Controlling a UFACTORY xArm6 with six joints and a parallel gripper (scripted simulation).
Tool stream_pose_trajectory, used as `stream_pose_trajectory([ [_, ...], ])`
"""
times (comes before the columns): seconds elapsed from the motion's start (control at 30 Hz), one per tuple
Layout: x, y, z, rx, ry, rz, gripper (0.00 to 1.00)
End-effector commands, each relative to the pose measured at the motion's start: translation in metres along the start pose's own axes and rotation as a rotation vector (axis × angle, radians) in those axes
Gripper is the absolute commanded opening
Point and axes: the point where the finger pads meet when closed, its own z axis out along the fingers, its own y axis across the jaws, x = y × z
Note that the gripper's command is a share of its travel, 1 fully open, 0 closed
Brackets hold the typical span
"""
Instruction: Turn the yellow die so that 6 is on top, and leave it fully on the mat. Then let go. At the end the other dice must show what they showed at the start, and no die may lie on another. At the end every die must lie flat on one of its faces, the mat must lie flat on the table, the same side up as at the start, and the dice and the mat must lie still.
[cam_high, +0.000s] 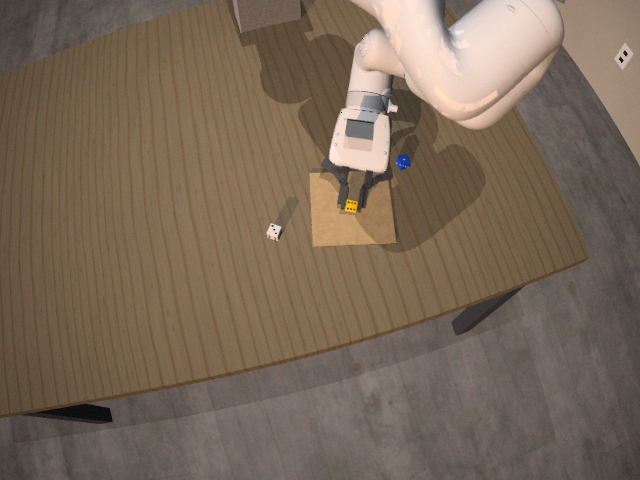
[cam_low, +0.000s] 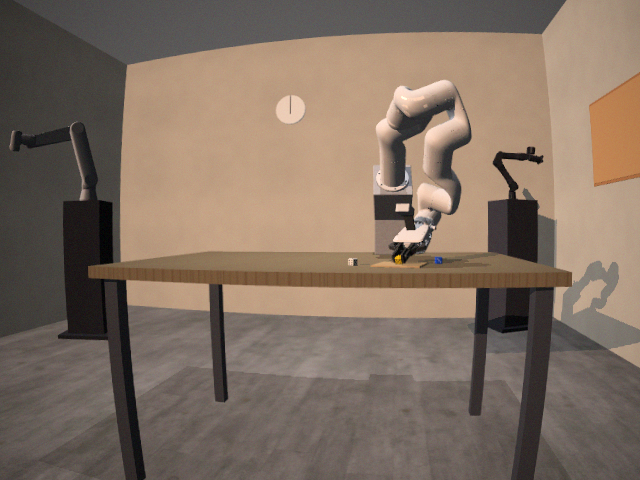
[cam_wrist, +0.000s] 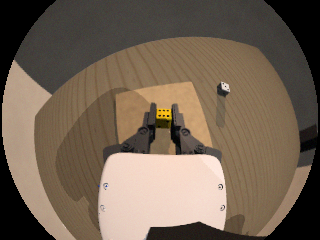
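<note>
Pincer (cam_high: 352, 206) clamped narrow on yellow die (cam_high: 351, 205), fingers on opposite side faces, likely so cube could be rolled. Die sat low over tan mat (cam_high: 330, 232), upper middle; contact unclear. Face toward top camera showed six pips. Mat thin, flat, cardboard-like; worktop (cam_high: 129, 232) ribbed wood. White die (cam_high: 273, 231), blue die (cam_high: 403, 162) off mat, apart.

Arm (cam_high: 465, 56): glossy off-white rounded links, bulbous joints. Wrist: grey band, small white stub. Gripper (cam_high: 352, 198): white rounded-rectangle housing, grey inset panel, corner screws; dark grey linkage fingers (cam_high: 341, 196).
</note>
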Motion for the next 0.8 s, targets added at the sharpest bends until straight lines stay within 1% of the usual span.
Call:
stream_pose_trajectory([
  [0.0,0.0002,-0.0001,-0.0002,0.0,0.0,0.0,0.19],
  [0.03,0.0002,-0.0001,-0.0002,0.0,0.0,0.0,0.19],
  [0.07,0.0002,-0.0001,-0.0002,0.0,0.0,0.0,0.23],
  [0.13,0.0002,-0.0001,-0.0002,0.0,0.0,0.0,0.23],
  [0.17,0.0002,-0.0001,-0.0002,0.0,0.0,0.0,0.28],
  [0.23,0.0002,-0.0001,-0.0002,0.0,0.0,0.0,0.28],
  [0.27,0.0002,-0.0001,-0.0002,0.0,0.0,0.0,0.32],
  [0.4,0.0002,-0.0001,-0.0002,0.0,0.0,0.0,0.32],
  [0.43,0.0002,-0.0001,-0.0002,0.0,0.0,0.0,0.36],
  [0.77,0.0002,-0.0001,-0.0002,0.0,0.0,0.0,0.36],
])
